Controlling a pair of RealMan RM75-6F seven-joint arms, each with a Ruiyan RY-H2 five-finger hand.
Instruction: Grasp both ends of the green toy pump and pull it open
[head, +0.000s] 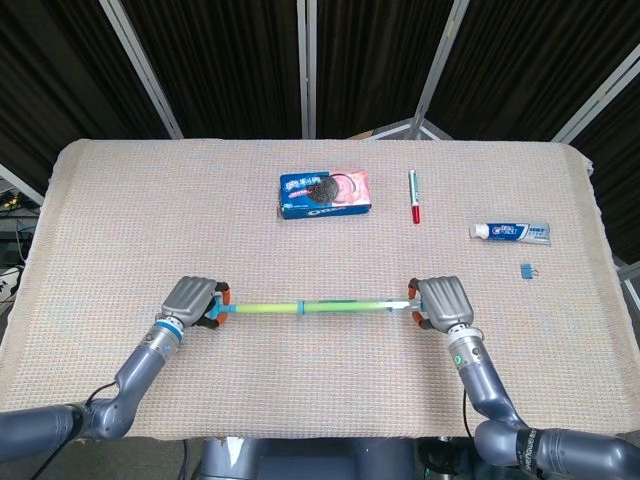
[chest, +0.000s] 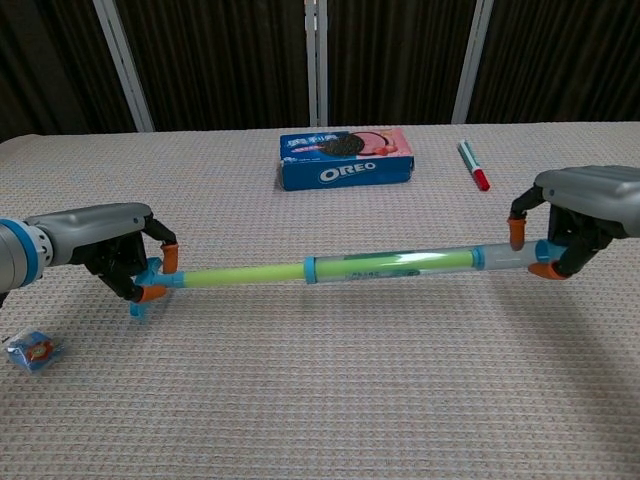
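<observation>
The green toy pump (head: 315, 307) (chest: 340, 270) is held level just above the cloth near the table's front, stretched long, with a thin green rod on its left part and a clear barrel on its right. My left hand (head: 190, 301) (chest: 115, 250) grips the blue handle at the rod's end. My right hand (head: 443, 301) (chest: 580, 218) grips the barrel's far end. A blue collar (chest: 310, 270) marks where the rod leaves the barrel.
An Oreo box (head: 325, 194) (chest: 345, 158) lies at the table's middle back, a red-capped marker (head: 412, 195) (chest: 472, 164) to its right. A toothpaste tube (head: 511, 232) and a small blue clip (head: 528, 270) lie at the right. A small blue packet (chest: 32, 350) sits by my left arm.
</observation>
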